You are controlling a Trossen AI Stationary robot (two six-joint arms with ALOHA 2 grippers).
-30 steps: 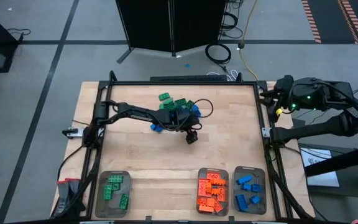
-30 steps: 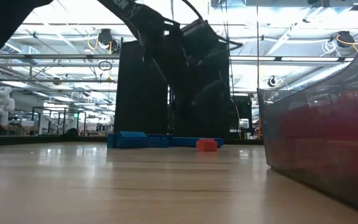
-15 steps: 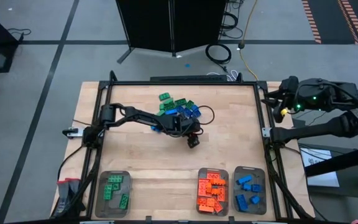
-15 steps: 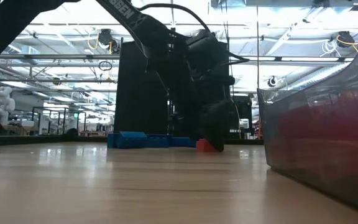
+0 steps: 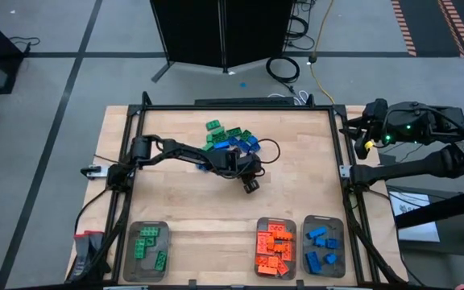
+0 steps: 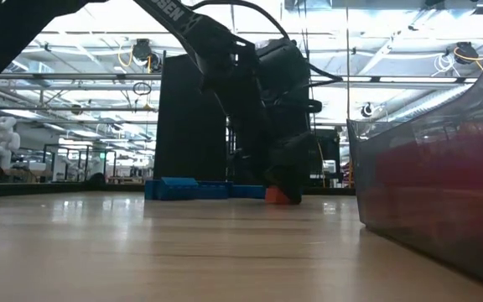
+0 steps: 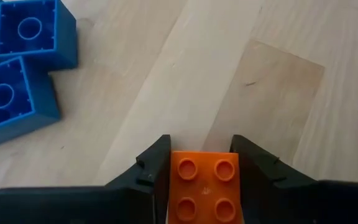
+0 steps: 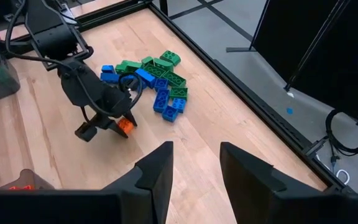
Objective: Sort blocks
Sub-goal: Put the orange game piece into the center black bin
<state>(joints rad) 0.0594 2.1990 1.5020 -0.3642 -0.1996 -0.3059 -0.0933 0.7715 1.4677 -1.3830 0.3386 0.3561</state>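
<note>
The high view looks straight down on the whole desk. The low view sits at desktop level, facing the room. The left wrist view looks closely down at the wood; the right wrist view, farther off, shares the block pile with the high view.

Lighting's bright and even from overhead, only soft shadows on the desk. Low view is backlit by ceiling lights, so the arm goes near-silhouette, and the tray up close is blurry. Wrist close-up looks slightly soft.
</note>
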